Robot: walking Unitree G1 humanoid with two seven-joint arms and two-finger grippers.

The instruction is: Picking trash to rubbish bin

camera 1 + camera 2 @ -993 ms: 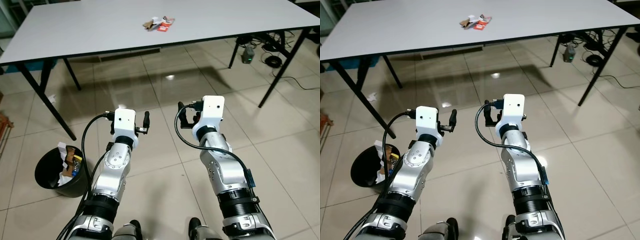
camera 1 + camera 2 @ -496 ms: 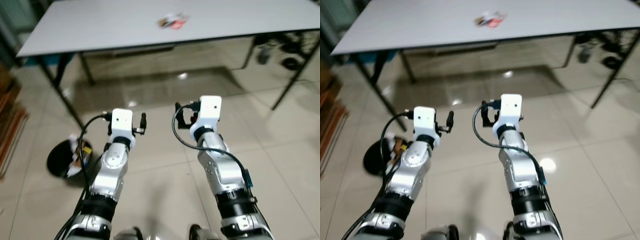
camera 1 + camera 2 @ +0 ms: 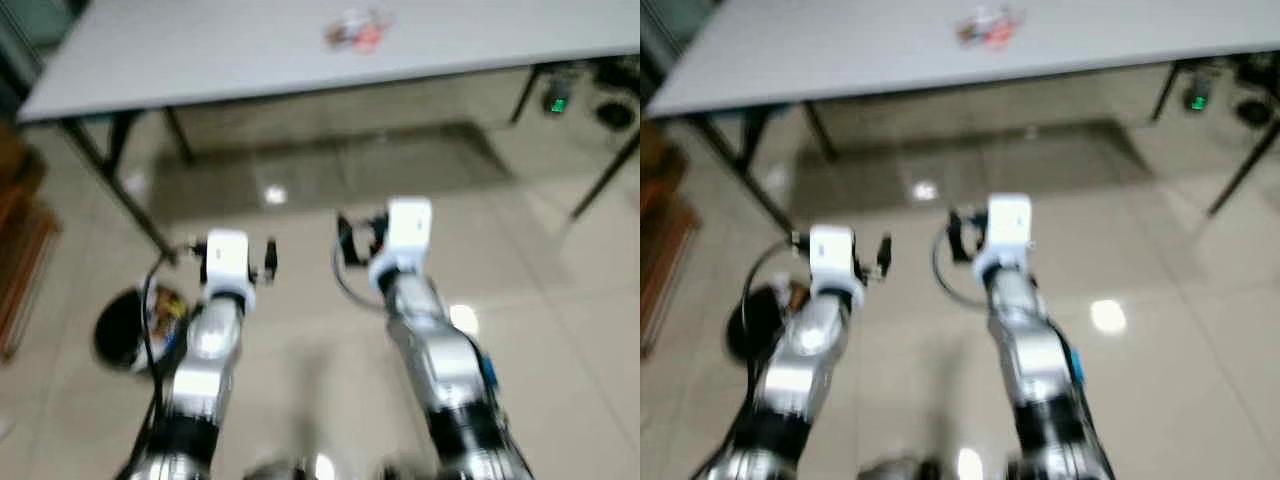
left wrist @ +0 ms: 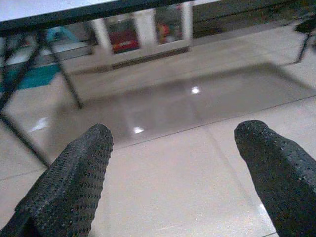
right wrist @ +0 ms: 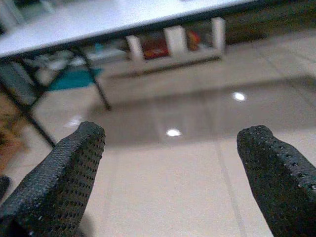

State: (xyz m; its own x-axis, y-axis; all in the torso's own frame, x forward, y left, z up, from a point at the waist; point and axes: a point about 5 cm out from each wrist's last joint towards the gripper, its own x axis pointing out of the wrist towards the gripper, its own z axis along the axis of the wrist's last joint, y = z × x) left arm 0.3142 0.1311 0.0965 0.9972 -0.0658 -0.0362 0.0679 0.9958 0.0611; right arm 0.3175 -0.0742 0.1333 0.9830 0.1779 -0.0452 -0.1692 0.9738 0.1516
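Observation:
A small heap of trash [image 3: 357, 33], red, white and brown wrappers, lies on the grey table [image 3: 200, 50] ahead. The black rubbish bin [image 3: 125, 325] stands on the floor at my lower left and holds some wrappers. Both arms are raised over the floor tiles, short of the table. My left gripper [image 3: 232, 252] is open, and between its fingers [image 4: 74, 182] there is only floor. My right gripper [image 3: 375, 236] is open too, its pads [image 5: 64, 173] wide apart and holding nothing. The head views are blurred.
Black table legs [image 3: 120, 190] come down at the left and at the far right [image 3: 605, 180]. Cables and a device with a green light [image 3: 556, 102] lie under the table's right end. A wooden rack [image 3: 20, 270] stands at the left edge. Low shelving [image 5: 173, 42] stands beyond the table.
The whole picture has shifted and blurred, so the camera is moving. Both arms hold the same raised pose with the grippers still open.

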